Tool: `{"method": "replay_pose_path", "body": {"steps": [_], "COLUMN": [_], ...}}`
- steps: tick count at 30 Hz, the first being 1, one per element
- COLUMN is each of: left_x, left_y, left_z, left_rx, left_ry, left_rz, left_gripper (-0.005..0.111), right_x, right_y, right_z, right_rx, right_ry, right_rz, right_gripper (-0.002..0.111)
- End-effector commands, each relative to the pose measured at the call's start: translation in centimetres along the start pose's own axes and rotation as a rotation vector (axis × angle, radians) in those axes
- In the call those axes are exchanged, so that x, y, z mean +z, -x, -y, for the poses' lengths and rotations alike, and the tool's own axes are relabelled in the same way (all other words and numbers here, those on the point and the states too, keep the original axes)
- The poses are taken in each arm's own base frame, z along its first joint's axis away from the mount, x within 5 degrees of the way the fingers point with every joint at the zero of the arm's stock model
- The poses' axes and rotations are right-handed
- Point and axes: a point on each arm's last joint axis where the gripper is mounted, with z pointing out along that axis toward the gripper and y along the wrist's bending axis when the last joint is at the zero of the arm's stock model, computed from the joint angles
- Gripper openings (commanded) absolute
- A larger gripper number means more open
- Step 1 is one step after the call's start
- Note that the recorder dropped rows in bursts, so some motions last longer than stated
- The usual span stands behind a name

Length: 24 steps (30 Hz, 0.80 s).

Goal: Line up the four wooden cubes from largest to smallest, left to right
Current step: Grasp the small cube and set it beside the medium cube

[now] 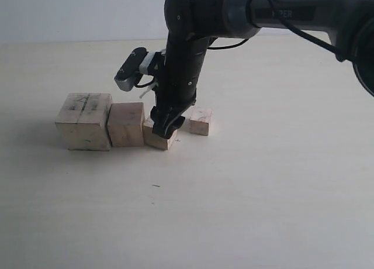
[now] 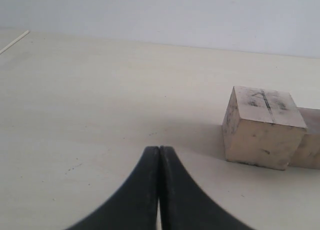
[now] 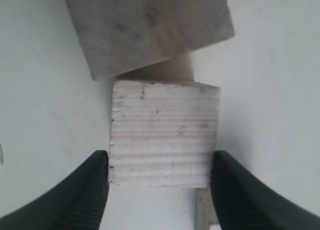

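Four pale wooden cubes stand in a row on the table. The largest cube (image 1: 85, 120) (image 2: 262, 127), with dark scribbles on top, is at the left. The second cube (image 1: 126, 124) (image 2: 310, 140) (image 3: 150, 25) touches its right side. The third cube (image 1: 159, 139) (image 3: 162, 140) sits slightly turned against the second, with my right gripper (image 1: 168, 124) (image 3: 160, 157) down over it, a finger pressed on each side. The smallest cube (image 1: 200, 121) stands apart to the right. My left gripper (image 2: 159, 149) is shut and empty, well above bare table short of the largest cube.
The black right arm (image 1: 187, 41) and its wrist camera (image 1: 131, 69) hang over the row and hide part of the third cube. A thin pale stick (image 2: 14, 42) lies far off on the table. A small dark mark (image 1: 156, 186) is on the tabletop in front.
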Motion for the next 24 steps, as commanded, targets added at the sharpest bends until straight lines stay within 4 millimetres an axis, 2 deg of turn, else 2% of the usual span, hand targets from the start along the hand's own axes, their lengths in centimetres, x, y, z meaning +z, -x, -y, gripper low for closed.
{"method": "replay_pose_path", "body": {"steps": [1,6,24], "left_x": [-0.05,-0.05,-0.05], "left_y": [0.10,0.10,0.10], "left_z": [0.04,0.04,0.04], "left_rx": [-0.007,-0.007,-0.007], "left_ry": [-0.006,-0.006,-0.006], "left_rz": [0.014,0.014,0.014], "left_gripper": [0.000,0.000,0.000], "right_x": [0.07,0.04,0.00], "right_y": [0.36,0.69,1.07], "right_z": [0.29,0.53,0.54], "right_rx": [-0.136,-0.292,-0.362], "right_ry": [-0.033,-0.068,-0.080], "right_rz": [0.047,0.077,0.115], "right_gripper": [0.000,0.000,0.000]}}
